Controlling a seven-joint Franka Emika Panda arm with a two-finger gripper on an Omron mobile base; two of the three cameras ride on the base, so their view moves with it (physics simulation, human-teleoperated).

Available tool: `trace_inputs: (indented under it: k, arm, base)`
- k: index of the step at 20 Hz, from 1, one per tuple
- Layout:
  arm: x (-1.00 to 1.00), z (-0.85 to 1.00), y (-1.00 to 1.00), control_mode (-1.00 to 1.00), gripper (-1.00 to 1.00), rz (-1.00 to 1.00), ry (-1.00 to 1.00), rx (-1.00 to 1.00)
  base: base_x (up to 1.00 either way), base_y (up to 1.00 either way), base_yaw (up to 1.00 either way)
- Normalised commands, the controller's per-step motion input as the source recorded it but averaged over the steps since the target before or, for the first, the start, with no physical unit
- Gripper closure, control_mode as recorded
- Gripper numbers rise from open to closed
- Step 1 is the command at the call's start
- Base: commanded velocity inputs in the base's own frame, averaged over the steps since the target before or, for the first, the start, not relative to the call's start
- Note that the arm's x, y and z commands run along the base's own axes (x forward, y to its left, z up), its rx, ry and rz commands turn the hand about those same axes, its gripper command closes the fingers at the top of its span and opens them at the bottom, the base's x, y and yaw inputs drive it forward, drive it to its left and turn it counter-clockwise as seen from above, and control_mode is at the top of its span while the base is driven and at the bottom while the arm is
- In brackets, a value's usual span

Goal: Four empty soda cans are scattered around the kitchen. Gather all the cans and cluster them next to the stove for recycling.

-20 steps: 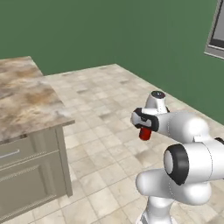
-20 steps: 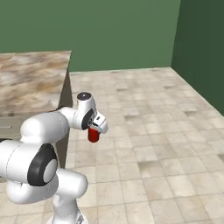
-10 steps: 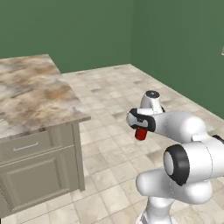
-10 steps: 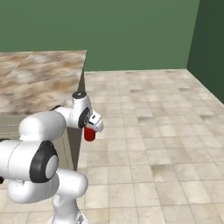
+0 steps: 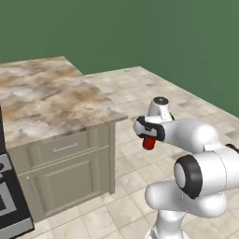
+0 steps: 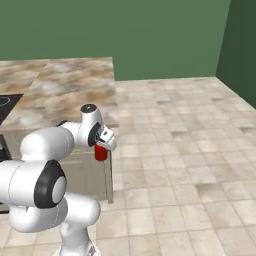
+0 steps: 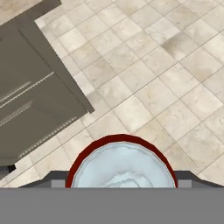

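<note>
A red soda can (image 5: pixel 149 143) with a silver top hangs upright over the tiled floor, and my gripper (image 5: pixel 148 136) is shut on it. From the right base view the same soda can (image 6: pixel 101 153) sits under the gripper (image 6: pixel 103 145), just off the corner of the counter. The hand view looks straight down on the soda can's silver top (image 7: pixel 122 167) with its red rim. Part of the stove (image 5: pixel 8 198) shows at the far left beside the counter cabinet, and a corner of its black cooktop (image 6: pixel 7 106) shows at the left edge.
A marble-topped counter (image 5: pixel 44 100) with a grey drawer and door cabinet (image 5: pixel 70 175) stands to the left of the arm, its corner close to the can. Beige tiled floor (image 6: pixel 185 150) stretches to the right up to green walls (image 5: pixel 140 32).
The whole picture has shifted: the base has turned, bringing the counter and the stove's edge into view and closer. The can stays gripped in the same pose relative to the arm.
</note>
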Motion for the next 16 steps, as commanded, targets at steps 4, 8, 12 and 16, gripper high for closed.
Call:
trace_inputs:
  k: [4,8,12,16]
  arm:
    - [0.0,0.0,0.0,1.0,1.0,0.0,0.0,0.0]
    - [0.0,0.0,0.0,1.0,1.0,0.0,0.0,0.0]
    - [0.0,0.0,0.0,1.0,1.0,0.0,0.0,0.0]
    - [0.0,0.0,0.0,1.0,1.0,0.0,0.0,0.0]
  base:
    - [0.13,1.0,-0.07]
    - [0.43,0.87,0.05]
    - [0.29,0.71,0.18]
    - [0.17,0.69,0.15]
